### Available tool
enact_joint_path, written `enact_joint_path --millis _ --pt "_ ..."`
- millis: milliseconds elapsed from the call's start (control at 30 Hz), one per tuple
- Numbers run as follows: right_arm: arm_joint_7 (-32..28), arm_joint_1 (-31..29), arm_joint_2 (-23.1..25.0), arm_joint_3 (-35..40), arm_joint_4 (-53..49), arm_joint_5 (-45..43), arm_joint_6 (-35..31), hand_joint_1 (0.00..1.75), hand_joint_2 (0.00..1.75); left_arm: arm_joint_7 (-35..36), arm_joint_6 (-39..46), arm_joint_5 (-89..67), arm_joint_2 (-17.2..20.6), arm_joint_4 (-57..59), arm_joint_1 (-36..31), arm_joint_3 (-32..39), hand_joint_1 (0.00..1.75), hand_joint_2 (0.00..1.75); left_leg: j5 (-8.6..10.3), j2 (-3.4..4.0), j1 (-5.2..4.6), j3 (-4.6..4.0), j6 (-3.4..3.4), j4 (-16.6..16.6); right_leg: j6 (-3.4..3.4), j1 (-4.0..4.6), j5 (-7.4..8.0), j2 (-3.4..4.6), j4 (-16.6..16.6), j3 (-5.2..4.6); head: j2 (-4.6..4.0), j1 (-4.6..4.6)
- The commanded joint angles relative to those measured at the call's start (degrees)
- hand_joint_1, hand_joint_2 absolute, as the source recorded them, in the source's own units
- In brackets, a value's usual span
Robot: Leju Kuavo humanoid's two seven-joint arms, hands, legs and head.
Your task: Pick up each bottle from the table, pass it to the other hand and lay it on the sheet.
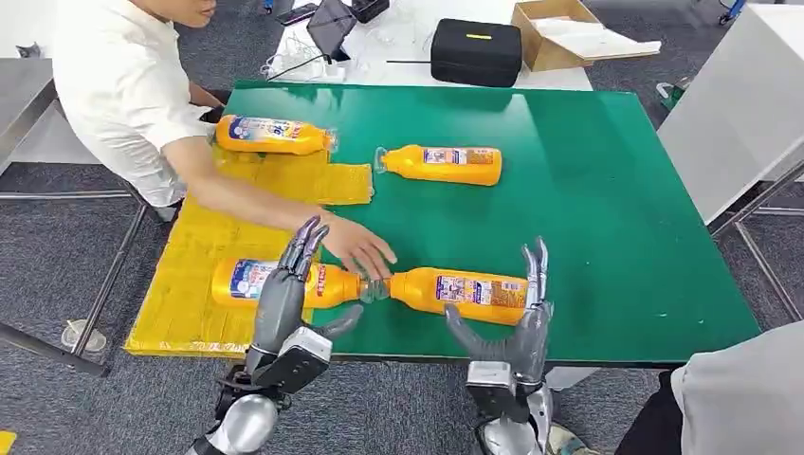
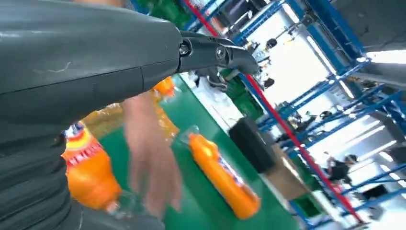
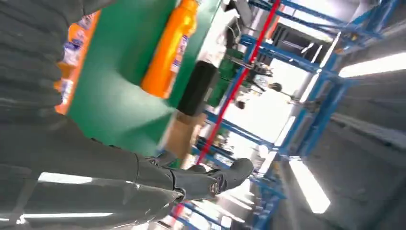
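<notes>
Several orange bottles lie on their sides on the green table [image 1: 607, 190]. Two are on the yellow sheet [image 1: 190, 256]: a far one [image 1: 275, 135] and a near one [image 1: 242, 281]. A third bottle [image 1: 441, 164] lies on the bare green at the back, also in the left wrist view [image 2: 222, 177] and the right wrist view [image 3: 167, 52]. The fourth bottle [image 1: 460, 292] lies near the front edge. My left hand [image 1: 289, 294] is open with fingers straight, over the near sheet bottle. My right hand [image 1: 521, 322] is open, fingers up, just in front of the fourth bottle.
A person in a white shirt [image 1: 123, 85] leans in from the left, a hand [image 1: 362, 249] reaching between the two near bottles. A black case [image 1: 476, 52] and a cardboard box [image 1: 559, 33] stand behind the table. Another person's grey sleeve [image 1: 749, 398] is at my right.
</notes>
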Motion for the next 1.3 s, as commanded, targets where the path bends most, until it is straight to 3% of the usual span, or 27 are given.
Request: enact_joint_path --millis 33,367,433,800,1300 --pt "0.1 0.6 1.2 -18.0 9.0 29.0 0.0 0.0 1.75 5.6 2.5 12.4 -3.4 -0.6 3.0 -2.5 0.0 1.75 -0.07 -0.16 0.02 0.23 0.02 -0.1 -0.04 0.03 -0.07 -0.15 -0.1 0.29 0.0 -0.02" --pt "0.6 -5.3 2.5 -26.0 15.3 41.9 0.0 0.0 1.75 5.2 6.9 15.0 -3.5 2.7 0.8 -2.2 0.0 1.75 -0.06 -0.09 0.0 0.14 0.03 -0.1 -0.04 0.0 -0.03 -0.04 -0.1 0.2 0.0 -0.02" --pt "6.0 -8.0 -0.6 -23.2 21.3 45.3 0.0 0.0 1.75 5.2 6.3 15.3 -3.4 2.9 0.5 -2.9 0.0 1.75 -0.05 -0.09 0.02 0.12 0.03 -0.1 -0.04 0.03 -0.01 -0.04 -0.1 0.17 0.0 -0.02" --pt "21.2 -15.4 -9.6 -10.6 39.2 41.5 0.0 0.0 1.75 4.3 7.1 15.6 -3.3 1.9 0.9 -3.7 0.0 1.75 -0.17 0.07 0.02 0.37 0.09 0.0 -0.07 0.02 -0.09 0.07 -0.1 0.41 0.0 -0.02" --pt "22.0 -18.0 -10.7 -7.3 44.7 37.2 0.3 0.0 1.75 4.5 6.1 14.8 -2.8 1.3 1.0 -4.9 0.0 1.75 -0.07 -0.06 0.0 0.18 0.06 0.0 -0.04 0.02 -0.04 -0.05 -0.1 0.22 0.0 -0.02"
